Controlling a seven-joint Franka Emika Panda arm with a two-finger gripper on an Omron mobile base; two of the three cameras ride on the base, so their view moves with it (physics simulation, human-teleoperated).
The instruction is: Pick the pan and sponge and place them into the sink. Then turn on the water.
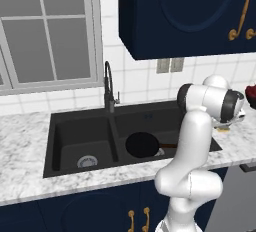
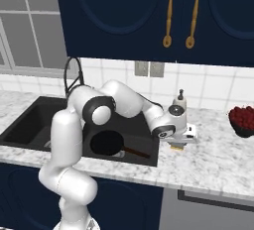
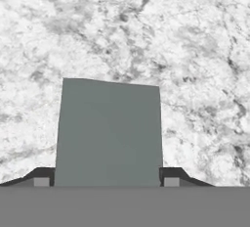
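The black pan [image 1: 142,144] [image 2: 106,143] lies in the right basin of the black sink [image 1: 65,126] [image 2: 30,120], its brown handle pointing right. On the marble counter right of the sink, my gripper [image 2: 177,142] [image 3: 106,181] points down at the sponge [image 2: 177,147]. In the hand view the sponge's grey-green top [image 3: 108,133] sits between my two fingertips, which press against its sides. A yellow sliver of the sponge [image 1: 222,130] peeks out below the hand in the left base view. The dark gooseneck faucet [image 1: 107,83] [image 2: 72,73] stands behind the divider; no water runs.
A cream soap dispenser [image 2: 180,102] stands at the wall just behind the hand. A dark bowl of red fruit [image 2: 243,120] [image 1: 251,96] sits further right. Navy wall cabinets [image 2: 149,16] hang above the counter.
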